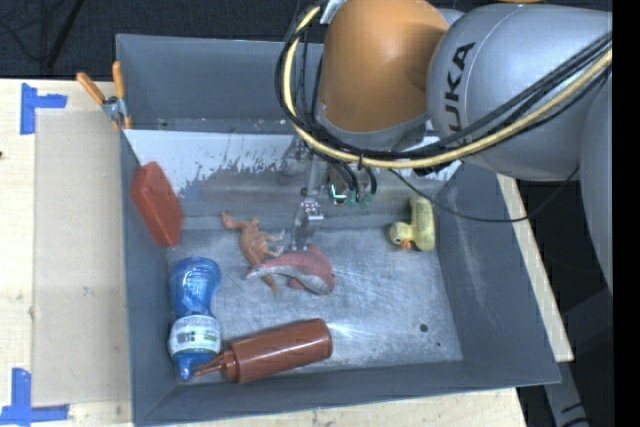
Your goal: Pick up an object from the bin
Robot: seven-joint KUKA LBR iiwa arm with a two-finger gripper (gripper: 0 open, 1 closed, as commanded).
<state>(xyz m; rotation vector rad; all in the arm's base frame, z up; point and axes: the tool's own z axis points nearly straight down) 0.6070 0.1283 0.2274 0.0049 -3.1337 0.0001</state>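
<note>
The arm point(520, 85) enters from the right and bends down over the grey metal bin point(490, 315), its wrist under a rounded orange cover point(380, 55) ringed by black and yellow cables point(300, 65). The gripper point(303, 227) hangs below the cover, low over the middle of the bin floor. Whether it is released or clenched cannot be told from this angle, and nothing can be seen held in it. Its tip stands just above the upper edge of a pink and grey toy animal point(300, 270), which lies flat on the floor slightly left of centre. Contact between the two cannot be confirmed. Just to the left of the gripper lies an orange toy figure point(255, 237), close against the pink and grey toy animal. A yellow rubber duck point(413, 227) sits apart to the right, near the foot of the right wall. A red block point(157, 203) leans against the left wall, well away from the gripper. A crushed blue plastic bottle point(195, 300) lies along the left side near the front. Its lower end is beside the nozzle of a brown squeeze bottle point(275, 352) that lies on its side along the front wall.
</note>
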